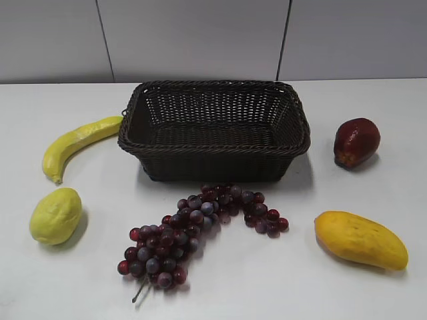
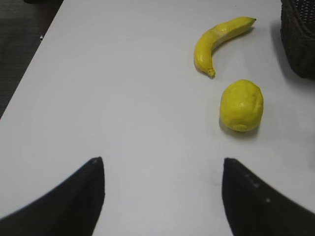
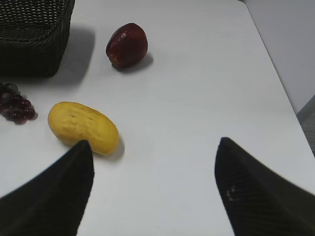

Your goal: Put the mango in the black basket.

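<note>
Five pieces of fruit lie around the black basket (image 1: 215, 130) on a white table (image 1: 280, 287). At the near right lies the mango (image 1: 360, 239), on its side and well apart from the basket; a dark red fruit (image 1: 356, 142) sits beyond it, beside the basket's right wall. A bunch of purple grapes (image 1: 193, 230) spreads just in front of the basket. A banana (image 1: 77, 143) and a pale yellow lumpy fruit (image 1: 55, 215) lie to the left. Left gripper (image 2: 162, 169): fingers spread wide over bare table, holding nothing. Right gripper (image 3: 153, 152): fingers likewise wide apart and empty, the mango (image 3: 82, 127) just beyond its left fingertip (image 3: 81, 157).
</note>
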